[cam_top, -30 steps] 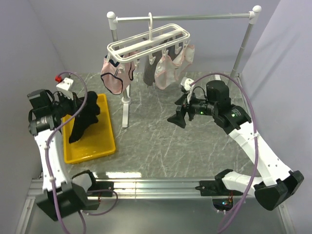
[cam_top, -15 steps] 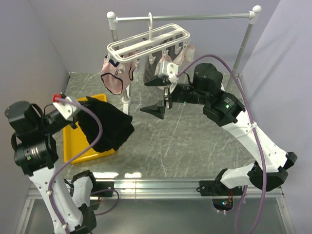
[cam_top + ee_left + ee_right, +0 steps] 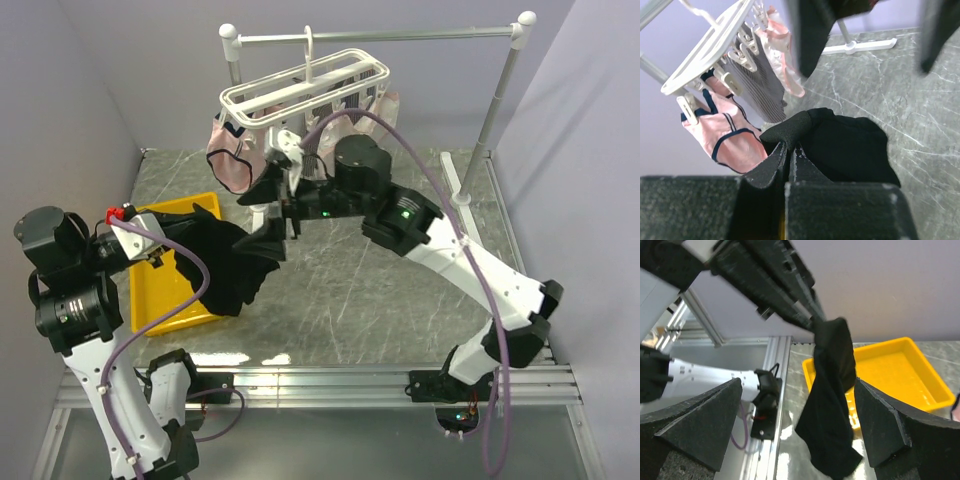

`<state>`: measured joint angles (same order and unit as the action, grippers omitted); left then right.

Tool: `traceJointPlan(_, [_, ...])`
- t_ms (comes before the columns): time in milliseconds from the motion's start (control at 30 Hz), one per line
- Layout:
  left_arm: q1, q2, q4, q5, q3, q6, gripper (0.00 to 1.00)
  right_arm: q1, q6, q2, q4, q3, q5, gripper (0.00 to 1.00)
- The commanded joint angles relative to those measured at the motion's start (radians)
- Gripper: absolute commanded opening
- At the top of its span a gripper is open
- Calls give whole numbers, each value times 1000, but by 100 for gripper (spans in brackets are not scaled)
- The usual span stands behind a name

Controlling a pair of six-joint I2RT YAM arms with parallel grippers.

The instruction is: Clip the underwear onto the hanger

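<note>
The black underwear hangs in the air just right of the yellow tray, pinched at its top edge by my left gripper, which is shut on it. In the left wrist view the fingers press together on a fold of the underwear. My right gripper is open and has come up to the cloth from the right. In the right wrist view the underwear dangles between its wide-open fingers. The white hanger hangs from the rail behind, its clips dangling.
Pale pink underwear and a grey striped garment are clipped on the hanger. The grey rail stand spans the back, with a white foot post. The yellow tray lies at the left on the marble table.
My left arm has lifted the underwear out of the tray and carried it to the right. My right arm has swung left across the table until its open gripper reaches the cloth.
</note>
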<state>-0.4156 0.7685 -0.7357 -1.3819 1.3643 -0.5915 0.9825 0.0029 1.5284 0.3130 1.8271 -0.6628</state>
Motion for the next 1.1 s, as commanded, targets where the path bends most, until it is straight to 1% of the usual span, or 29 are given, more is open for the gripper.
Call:
traceJointPlan(0, [1, 6, 84, -92, -14, -5, 4, 10, 98, 58, -72, 86, 9, 99])
traceJointPlan(167, [20, 3, 117, -94, -48, 13, 6, 27, 105, 143, -78, 133, 40, 95])
traceJointPlan(233, [35, 3, 127, -72, -56, 19, 5, 39, 89, 160, -66, 150, 51, 92])
traceJointPlan(300, [44, 14, 102, -65, -59, 7, 6, 61, 54, 170, -60, 153, 81, 89])
traceJointPlan(367, [63, 21, 59, -63, -47, -46, 6, 68, 37, 173, -60, 156, 113, 74])
traceJointPlan(400, [69, 29, 32, -65, -44, -56, 6, 68, 31, 177, -60, 158, 147, 63])
traceJointPlan(433, [80, 32, 22, -60, -41, -65, 6, 70, 28, 179, -54, 165, 163, 35])
traceJointPlan(500, [86, 35, 18, -57, -41, -68, 10, 70, 11, 180, -42, 173, 196, 3])
traceJointPlan(533, [92, 37, 16, -57, -44, -67, 13, 70, 6, 177, -31, 172, 207, 0])
traceJointPlan(567, [92, 38, 25, -54, -45, -36, 21, 70, -19, 167, -23, 172, 206, 0])
traceJointPlan(600, [90, 41, 89, -49, -48, 14, 28, 70, -53, 158, -3, 167, 200, 0])
traceJointPlan(633, [90, 48, 129, -42, -50, 85, 34, 68, -73, 150, 9, 163, 181, 0])
traceJointPlan(667, [90, 60, 153, -28, -36, 219, 41, 70, -96, 125, 23, 159, 174, 0])
traceJointPlan(700, [90, 102, 139, -37, -18, 235, 48, 70, -151, 112, 40, 153, 164, 0])
traceJointPlan(733, [92, 132, -5, -60, 11, 204, 50, 70, -179, 83, 70, 137, 157, 0])
traceJointPlan(767, [90, 194, -133, -81, 83, 48, 56, 70, -208, 64, 84, 121, 143, 0])
traceJointPlan(800, [92, 222, -231, -110, 116, -34, 63, 68, -269, 44, 96, 103, 137, 0])
traceJointPlan(833, [93, 247, -301, -115, 155, -91, 66, 70, -297, 3, 107, 59, 135, 0])
traceJointPlan(867, [95, 277, -377, -115, 166, -138, 72, 67, -320, -17, 109, 35, 131, 0])
traceJointPlan(933, [97, 288, -415, -115, 164, -177, 76, 68, -380, -57, 129, -9, 129, 0])
traceJointPlan(967, [100, 279, -401, -121, 150, -166, 79, 70, -400, -66, 132, -20, 127, 0])
traceJointPlan(1000, [106, 269, -362, -126, 130, -139, 90, 67, -408, -74, 136, -29, 129, 0])
traceJointPlan(1033, [125, 255, -311, -137, 74, -46, 95, 67, -414, -82, 136, -32, 131, 0])
traceJointPlan(1067, [138, 218, -259, -143, 41, -1, 97, 67, -415, -86, 133, -34, 135, 0])
